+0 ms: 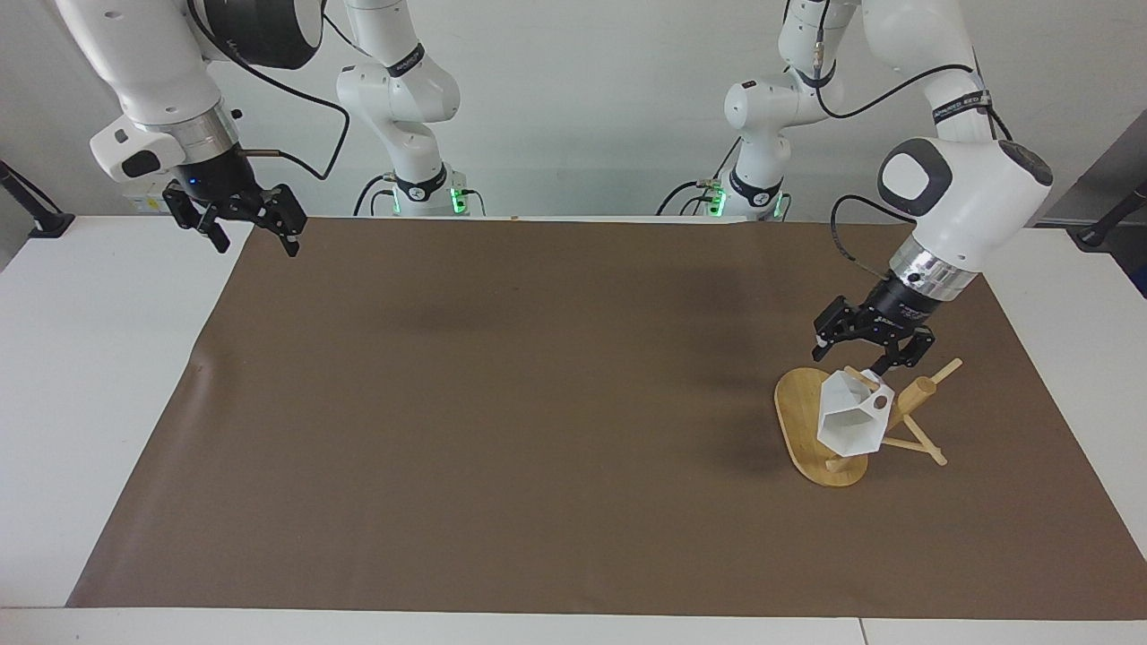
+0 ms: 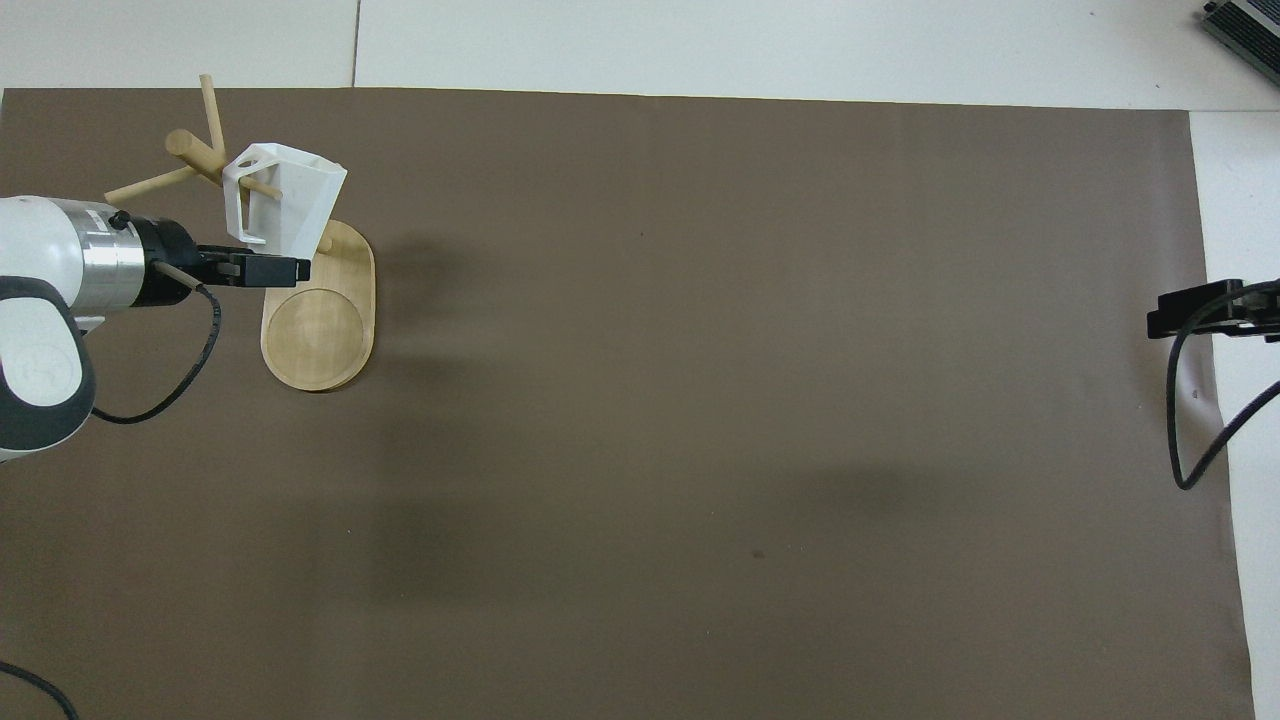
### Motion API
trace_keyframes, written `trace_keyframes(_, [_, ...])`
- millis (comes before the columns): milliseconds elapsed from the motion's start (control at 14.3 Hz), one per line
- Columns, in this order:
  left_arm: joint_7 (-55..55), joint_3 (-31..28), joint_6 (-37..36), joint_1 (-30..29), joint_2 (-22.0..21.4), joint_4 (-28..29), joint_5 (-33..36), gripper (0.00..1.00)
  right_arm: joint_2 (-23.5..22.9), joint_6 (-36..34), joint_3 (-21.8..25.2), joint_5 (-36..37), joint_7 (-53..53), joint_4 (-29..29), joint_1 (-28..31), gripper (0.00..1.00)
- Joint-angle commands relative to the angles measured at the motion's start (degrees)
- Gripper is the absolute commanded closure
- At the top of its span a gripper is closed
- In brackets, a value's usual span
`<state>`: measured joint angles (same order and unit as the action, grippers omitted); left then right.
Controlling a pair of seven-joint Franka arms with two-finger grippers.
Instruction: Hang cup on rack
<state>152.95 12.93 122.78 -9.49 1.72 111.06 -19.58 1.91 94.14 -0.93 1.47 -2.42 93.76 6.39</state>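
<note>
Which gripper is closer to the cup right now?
Left. The left gripper hangs open just above the cup hanging on the rack; the right gripper waits at the table's other end.

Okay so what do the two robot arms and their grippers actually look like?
Both are glossy white Franka arms with dark grey joint caps, a silver metal ring at the wrist and a black two-finger gripper. The left gripper and right gripper look alike. Loose black cables loop along each arm to the wrist, black bands with lettering ring the links, and green lights glow at both bases.
</note>
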Motion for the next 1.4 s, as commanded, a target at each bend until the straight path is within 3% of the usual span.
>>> trace_keyframes(0, [-9.11, 0.34, -6.31, -3.15, -4.17, 0.3, 0.77, 0.0, 0.55, -1.15, -0.13, -0.59, -0.21, 0.02, 0.29, 0.0])
trace_keyframes(420, [-36.19, -0.01, -10.98, -5.28, -7.78, 0.3, 1.21, 0.0, 0.55, -1.15, -0.13, -0.59, -0.21, 0.02, 0.29, 0.0])
trace_keyframes(630, [-46.11, 0.08, -11.42, -4.75, -7.78, -0.66, 1.82, 0.0, 0.55, -1.15, -0.13, -0.51, -0.21, 0.02, 0.29, 0.0])
trace_keyframes(1119, [-78.56, 0.52, -20.47, -4.49, -7.61, -4.1, 4.1, 0.0, 0.55, -1.15, -0.13, -0.59, -0.21, 0.02, 0.29, 0.0])
trace_keyframes(1329, [-89.37, 0.52, -24.86, -3.88, -6.91, -8.56, 7.09, 0.0, 0.55, -1.15, -0.13, -0.59, -0.21, 0.02, 0.29, 0.0])
